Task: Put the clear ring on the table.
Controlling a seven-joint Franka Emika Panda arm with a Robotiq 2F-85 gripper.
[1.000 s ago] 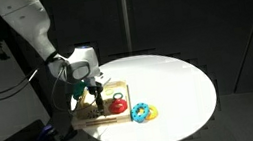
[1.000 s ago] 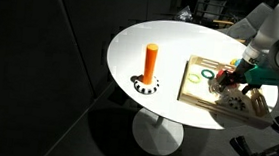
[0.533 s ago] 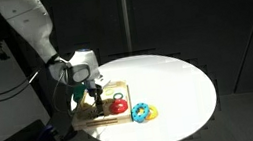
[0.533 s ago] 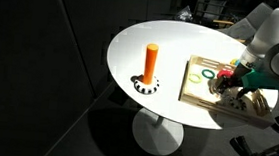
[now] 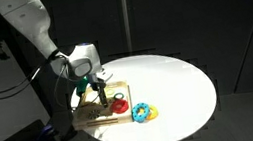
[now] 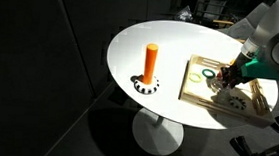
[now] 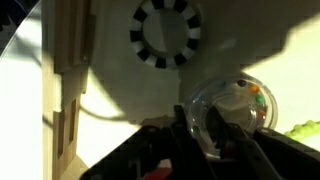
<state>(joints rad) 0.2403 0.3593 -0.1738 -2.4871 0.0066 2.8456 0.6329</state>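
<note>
In the wrist view the clear ring, a see-through hoop with small coloured beads inside, sits between my dark fingers. My gripper is shut on its near rim. In both exterior views the gripper hangs just above the wooden tray at the edge of the white round table. The ring is too faint to make out there.
A red ring lies on the tray, with blue and yellow rings beside it on the table. A black-and-white ring lies in the tray below me. An orange peg stands on a striped base.
The jaws have closed from open onto the clear ring. The gripper is still low above the tray.
</note>
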